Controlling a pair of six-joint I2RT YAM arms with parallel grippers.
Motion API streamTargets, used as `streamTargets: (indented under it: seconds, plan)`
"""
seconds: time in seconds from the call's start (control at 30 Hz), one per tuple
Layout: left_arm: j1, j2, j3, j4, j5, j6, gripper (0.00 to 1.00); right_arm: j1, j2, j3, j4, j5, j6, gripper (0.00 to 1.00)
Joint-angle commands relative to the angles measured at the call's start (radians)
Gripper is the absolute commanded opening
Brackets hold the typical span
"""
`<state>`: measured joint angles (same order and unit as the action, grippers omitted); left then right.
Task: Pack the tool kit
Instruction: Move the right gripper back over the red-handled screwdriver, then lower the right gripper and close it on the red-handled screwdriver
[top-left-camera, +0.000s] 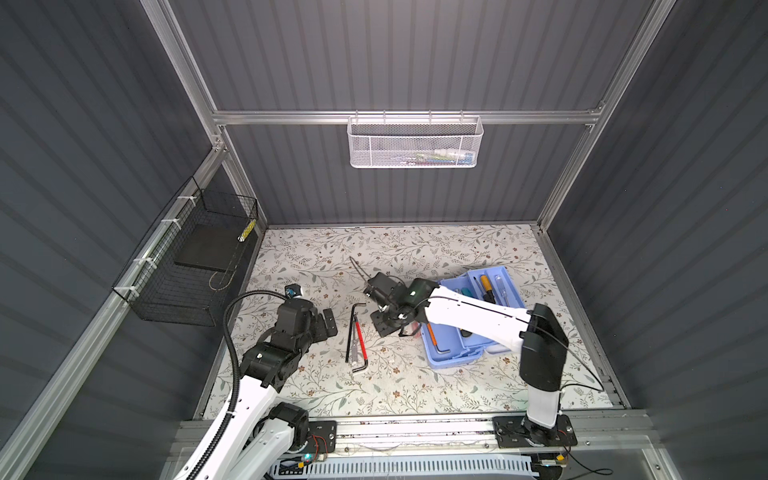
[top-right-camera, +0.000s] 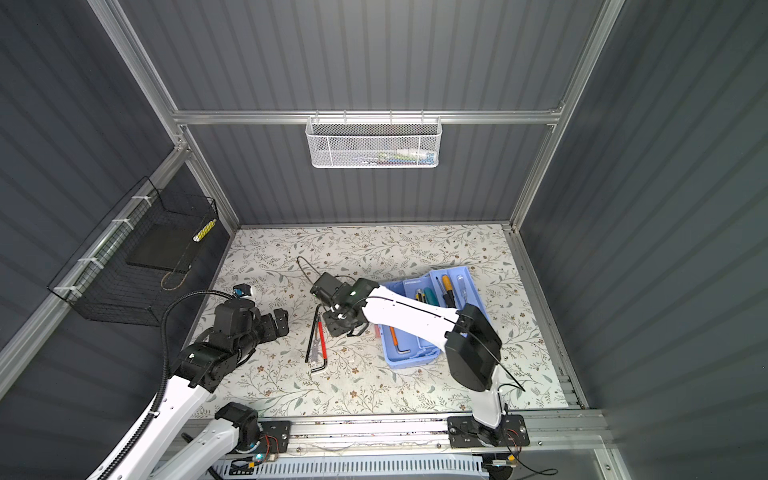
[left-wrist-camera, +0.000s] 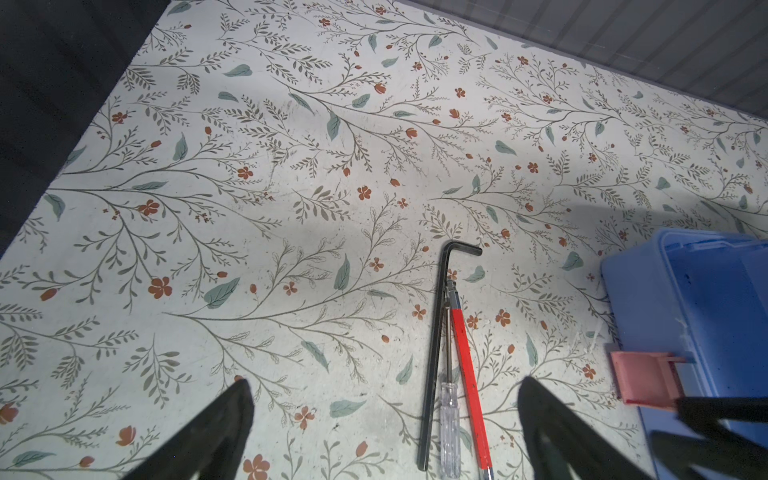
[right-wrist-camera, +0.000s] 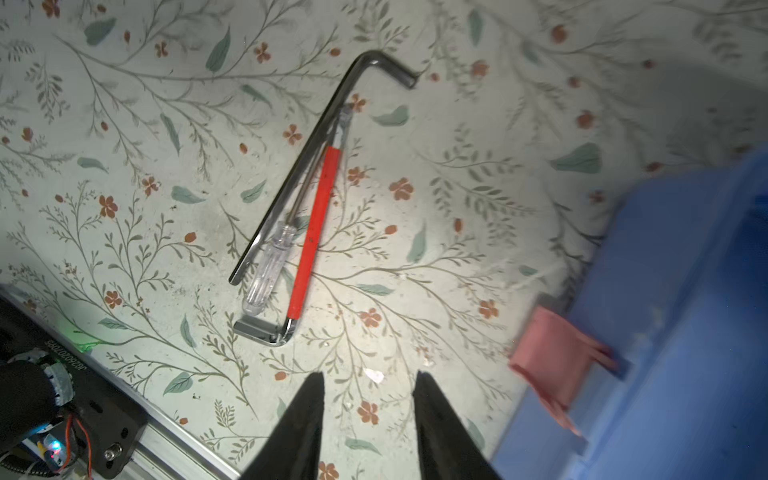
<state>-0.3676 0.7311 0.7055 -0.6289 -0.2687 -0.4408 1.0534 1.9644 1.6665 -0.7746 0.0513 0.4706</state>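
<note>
The tool kit's light-blue base sits on the right of the counter, tools in its trays. Beside it lie a black hex key, clear screwdriver and red-sleeved key, touching. Right fingers hover parted and empty near the pink latch; left fingers spread wide, empty.

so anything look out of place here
Yes: a black hex key, a clear-handled screwdriver and a red-sleeved hex key lie bunched on the table, outside the blue box.
</note>
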Motion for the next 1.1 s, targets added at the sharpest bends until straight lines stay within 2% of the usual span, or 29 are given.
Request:
streamTargets:
  seconds: [0.0, 0.33, 0.57, 1.07]
  plan:
    - [-0.004, -0.007, -0.003, -0.017, 0.001, -0.011, 1.0, 0.022, 0.084, 0.044, 0.025, -0.027, 0.014, 0.39]
    - [-0.004, -0.013, -0.011, -0.023, -0.033, -0.023, 0.99, 0.052, 0.255, 0.157, 0.039, -0.085, 0.008, 0.39]
    - [-0.004, -0.02, -0.02, -0.013, -0.038, -0.024, 1.0, 0.057, 0.327, 0.225, -0.019, -0.025, 0.019, 0.38]
    - [-0.004, -0.031, -0.02, -0.009, -0.039, -0.016, 0.99, 0.056, 0.441, 0.334, -0.106, -0.015, 0.03, 0.32]
